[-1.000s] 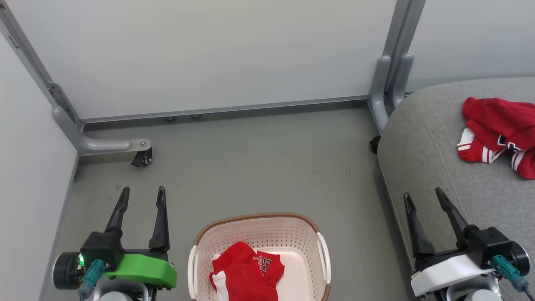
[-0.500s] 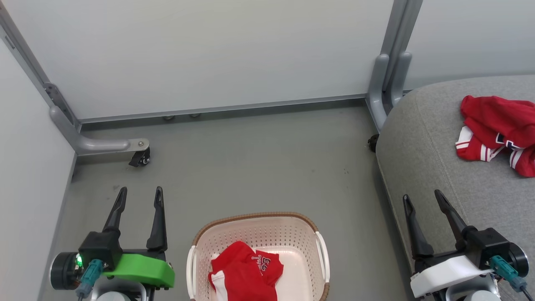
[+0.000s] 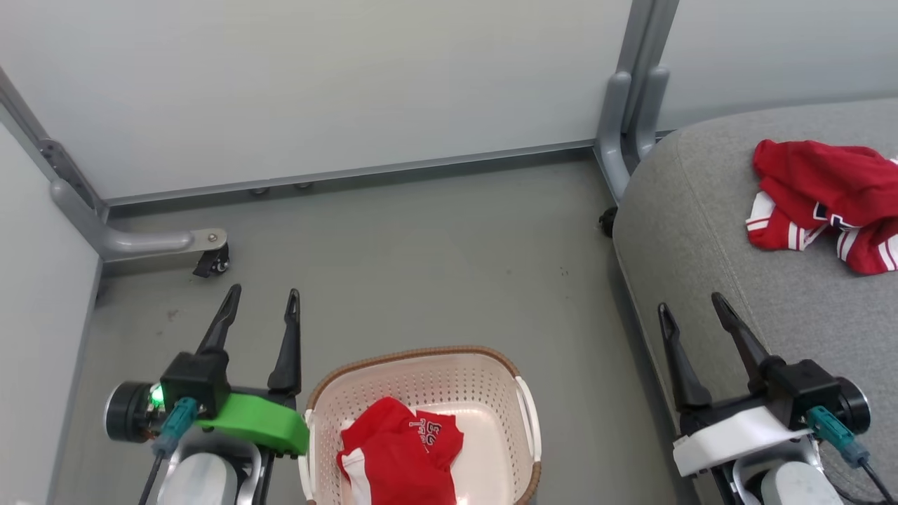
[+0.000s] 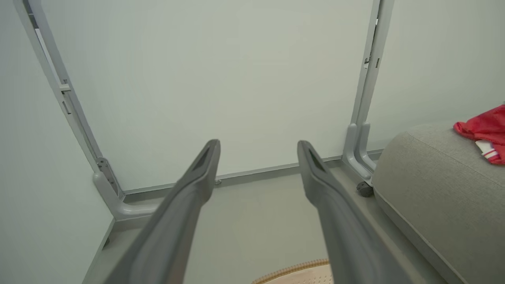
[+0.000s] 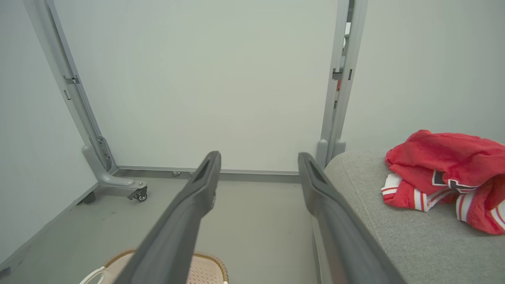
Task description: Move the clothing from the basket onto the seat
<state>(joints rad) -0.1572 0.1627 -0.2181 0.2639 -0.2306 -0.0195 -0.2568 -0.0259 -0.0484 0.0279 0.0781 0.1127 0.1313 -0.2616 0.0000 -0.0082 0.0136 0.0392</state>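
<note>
While one red garment (image 3: 400, 452) is sitting crumpled in the basket (image 3: 414, 354), I am judging the job as roughly half done: the other red garment (image 3: 821, 203), the one with white panels and striped trim, is already lying on the seat (image 3: 701, 231). The piece left to move is lying just to the right of my left gripper (image 3: 261, 296) and back from its fingertips, low between the two arms. It is showing soft folds, a white edge and small white lettering, and it is bunching toward the basket's near-left side.

The basket is looking like thin cream plastic, perforated all over, with a brown woven rim and white loop handles (image 3: 527, 414), and its left side is sitting just beside the left gripper's green housing (image 3: 256, 424). The moved garment is lying ahead and to the right of my right gripper (image 3: 691, 303), well beyond its fingertips, heaped loosely on grey woven upholstery with a rounded corner and a stitched seam.

Both pairs of jaws are standing wide apart and carrying nothing, the long dark fingers tapering to narrow tips. Past those tips, smooth grey floor (image 3: 421, 245) is running out to pale partition panels (image 3: 316, 84) on grey metal posts (image 3: 626, 105), one foot (image 3: 140, 243) carrying a small caster (image 3: 210, 261).
</note>
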